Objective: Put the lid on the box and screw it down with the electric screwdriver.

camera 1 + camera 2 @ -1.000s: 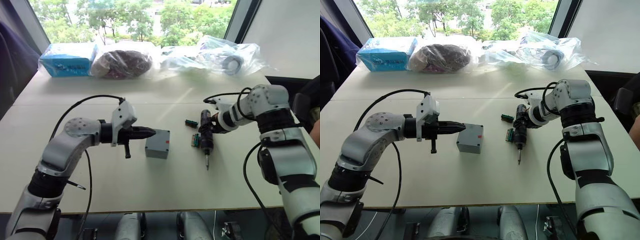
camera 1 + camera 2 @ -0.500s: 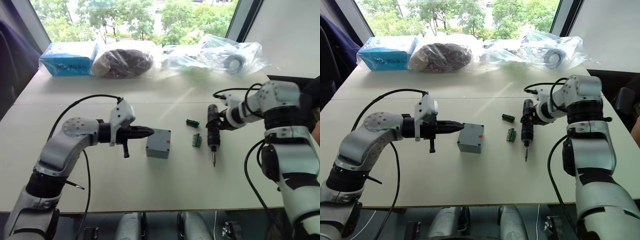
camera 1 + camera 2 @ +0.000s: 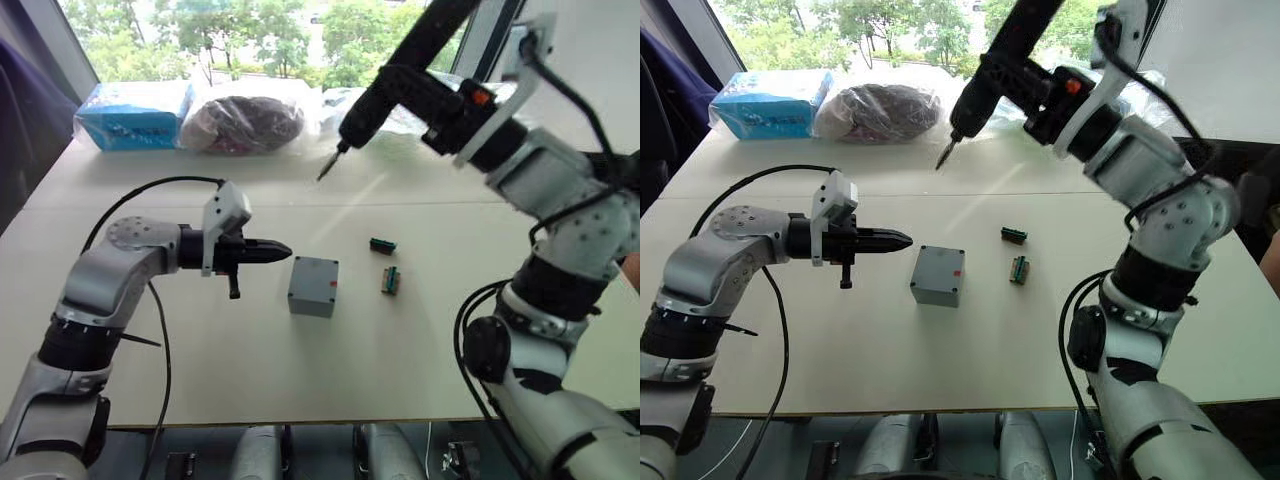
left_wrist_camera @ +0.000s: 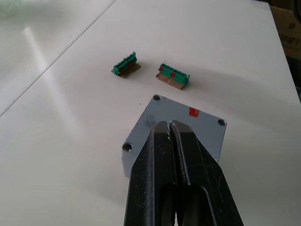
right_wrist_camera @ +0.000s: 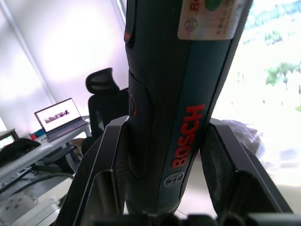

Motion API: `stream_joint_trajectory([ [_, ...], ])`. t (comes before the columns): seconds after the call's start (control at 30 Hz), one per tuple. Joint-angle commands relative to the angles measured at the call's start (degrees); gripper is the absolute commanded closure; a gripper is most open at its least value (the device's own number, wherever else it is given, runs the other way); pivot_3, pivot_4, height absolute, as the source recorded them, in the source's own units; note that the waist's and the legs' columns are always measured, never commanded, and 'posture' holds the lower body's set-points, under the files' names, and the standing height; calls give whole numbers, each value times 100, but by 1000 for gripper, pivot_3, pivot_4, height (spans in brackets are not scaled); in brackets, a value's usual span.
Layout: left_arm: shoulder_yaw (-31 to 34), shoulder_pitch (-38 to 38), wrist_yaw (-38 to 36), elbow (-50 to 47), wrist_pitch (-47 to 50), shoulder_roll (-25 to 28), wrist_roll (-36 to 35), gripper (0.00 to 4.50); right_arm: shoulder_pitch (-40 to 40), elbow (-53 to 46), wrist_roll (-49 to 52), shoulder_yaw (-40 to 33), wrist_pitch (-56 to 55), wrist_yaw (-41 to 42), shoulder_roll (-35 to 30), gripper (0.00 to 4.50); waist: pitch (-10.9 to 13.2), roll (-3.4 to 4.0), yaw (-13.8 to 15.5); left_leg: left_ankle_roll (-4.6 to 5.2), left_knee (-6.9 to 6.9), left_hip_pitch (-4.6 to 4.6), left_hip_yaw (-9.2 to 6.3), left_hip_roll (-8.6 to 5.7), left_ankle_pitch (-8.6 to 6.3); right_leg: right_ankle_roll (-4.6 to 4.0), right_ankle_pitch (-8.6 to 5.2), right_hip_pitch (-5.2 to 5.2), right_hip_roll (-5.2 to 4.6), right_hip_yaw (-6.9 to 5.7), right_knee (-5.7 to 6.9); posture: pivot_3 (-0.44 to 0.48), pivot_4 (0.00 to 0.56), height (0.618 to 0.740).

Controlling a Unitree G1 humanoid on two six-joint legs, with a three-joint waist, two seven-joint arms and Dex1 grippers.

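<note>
The small grey box [image 3: 313,287] stands mid-table. A flat grey plate, the lid [image 4: 202,134], closes its top, with a hole at each corner and a small red mark. My left gripper [image 3: 283,248] is shut and empty. It hovers level just left of the box, with its tip pointing at it. My right gripper [image 3: 438,98] is raised high above the far side of the table. It is shut on the dark electric screwdriver [image 3: 395,72]. The screwdriver's bit [image 3: 325,168] points down and to the left, in the air well above the table. The right wrist view shows the screwdriver [image 5: 188,70] clamped between both fingers.
Two small green connector blocks [image 3: 381,244] [image 3: 390,281] lie just right of the box. Along the far edge by the window sit a blue carton [image 3: 135,117] and clear plastic bags [image 3: 245,125] [image 3: 450,112]. A cable loops off each arm.
My right arm has swung from just above the table, right of the box, to high in the air with the screwdriver. My left gripper has drawn back slightly from the box.
</note>
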Motion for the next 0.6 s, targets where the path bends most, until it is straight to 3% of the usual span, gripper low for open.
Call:
stream_joint_trajectory([
  [0.03,-46,-89,-76,-122,-77,-36,15,4500,356,-616,-84,314,-568,121,-65,2563,0,0,3,0,4,0,-1,-1,0,0,0,1,0,1,0,0,150,740],
  [0.3,-266,-53,-128,-43,-254,-157,217,4500,1079,-680,-426,592,-1066,214,-645,2563,0,0,9,0,5,0,-5,-1,0,0,0,0,3,0,1,0,150,740],
  [0.6,-534,-147,-260,341,-686,-338,579,4500,1339,-588,-724,891,-1402,324,-1012,2563,0,-1,5,0,4,1,-5,1,0,0,0,-2,9,0,3,0,150,740],
])
